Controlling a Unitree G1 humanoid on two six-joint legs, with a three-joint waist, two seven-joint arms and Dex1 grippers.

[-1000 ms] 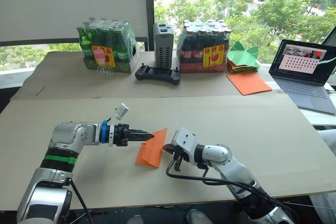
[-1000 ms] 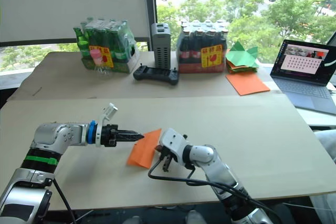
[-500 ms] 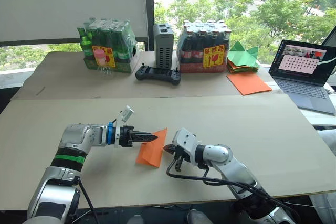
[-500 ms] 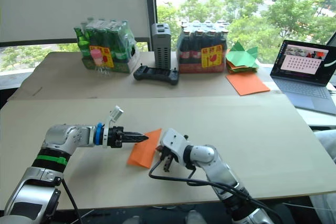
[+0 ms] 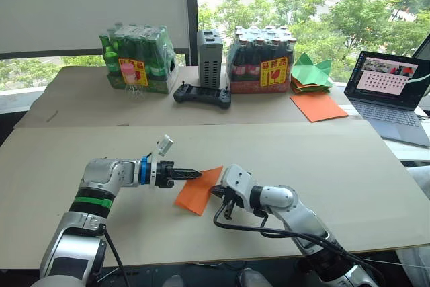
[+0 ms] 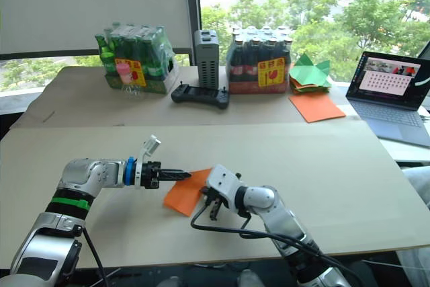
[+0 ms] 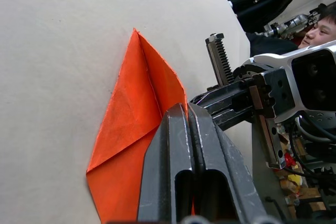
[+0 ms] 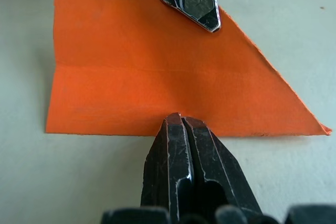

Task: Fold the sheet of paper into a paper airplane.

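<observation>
Quick tally of the table: there were two shrink-wrapped bottle packs, one of green bottles and one of dark bottles with red labels. One grey upright box, one black handheld controller, one open laptop. Orange paper came in two pieces: one folded creased wedge and one smooth flat sheet. One stack of green paper shapes (couldn't count the pieces in it). Two black-fingered grippers, left and right.

Bright daylight from the windows behind; soft shadows on the table; blurred wrist-view backgrounds
</observation>
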